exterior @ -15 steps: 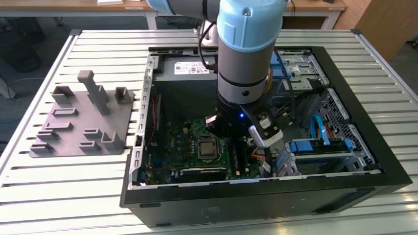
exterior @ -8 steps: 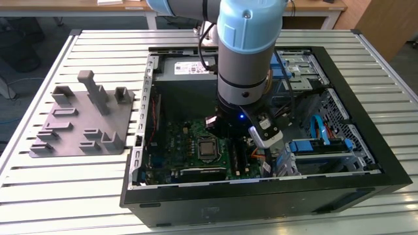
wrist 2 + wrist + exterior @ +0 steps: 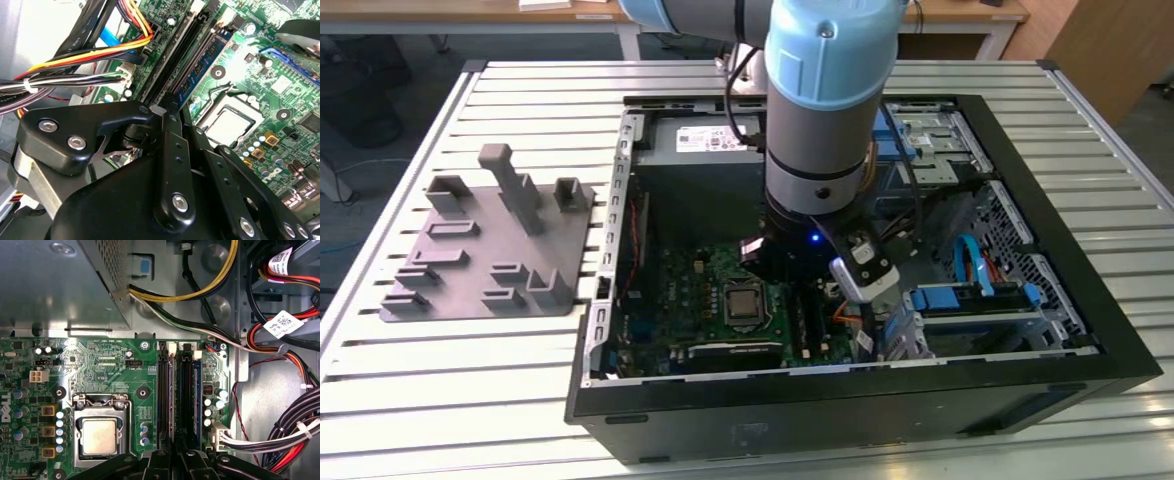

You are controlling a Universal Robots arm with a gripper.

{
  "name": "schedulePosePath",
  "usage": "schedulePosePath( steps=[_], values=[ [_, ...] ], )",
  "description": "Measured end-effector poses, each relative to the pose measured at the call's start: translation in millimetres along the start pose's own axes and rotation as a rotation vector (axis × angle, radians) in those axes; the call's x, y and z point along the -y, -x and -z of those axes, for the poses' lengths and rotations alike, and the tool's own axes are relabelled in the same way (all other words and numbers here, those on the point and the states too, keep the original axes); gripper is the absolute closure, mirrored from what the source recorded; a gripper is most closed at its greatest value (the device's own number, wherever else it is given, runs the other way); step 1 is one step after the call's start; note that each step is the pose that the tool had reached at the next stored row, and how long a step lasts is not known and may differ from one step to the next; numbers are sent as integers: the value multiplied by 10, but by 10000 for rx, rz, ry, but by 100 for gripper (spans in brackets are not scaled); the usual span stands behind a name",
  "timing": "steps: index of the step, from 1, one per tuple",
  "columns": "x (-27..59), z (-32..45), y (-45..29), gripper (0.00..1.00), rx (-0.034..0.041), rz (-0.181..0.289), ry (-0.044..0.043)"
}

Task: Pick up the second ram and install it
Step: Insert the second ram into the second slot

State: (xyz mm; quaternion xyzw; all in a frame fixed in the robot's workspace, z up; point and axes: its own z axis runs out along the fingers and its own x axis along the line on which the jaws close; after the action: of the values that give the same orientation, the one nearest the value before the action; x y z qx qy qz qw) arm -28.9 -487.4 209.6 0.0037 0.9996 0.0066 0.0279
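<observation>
gripper (image 3: 176, 452) sits low over the motherboard (image 3: 115, 370) memory slots (image 3: 165, 395), fingers pinched on the second ram (image 3: 200, 65), which stands edge-on in a slot. exterior view adds the arm reaching into the pc case (image 3: 1067, 250), grey fixture (image 3: 494, 240) off on that view's left.

Arm upright, hand (image 3: 817, 285) low, fingers near-closed.

Print on the cable tags (image 3: 284, 322) and motherboard (image 3: 107, 365) seems illegible.
</observation>
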Motion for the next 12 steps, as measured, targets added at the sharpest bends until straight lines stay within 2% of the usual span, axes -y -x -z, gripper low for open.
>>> schedulePosePath(
  steps=[5,12],
  values=[
    [1,-10,1,86,-20,19,-6],
    [-3,1,4,86,-11,33,23]
  ],
)
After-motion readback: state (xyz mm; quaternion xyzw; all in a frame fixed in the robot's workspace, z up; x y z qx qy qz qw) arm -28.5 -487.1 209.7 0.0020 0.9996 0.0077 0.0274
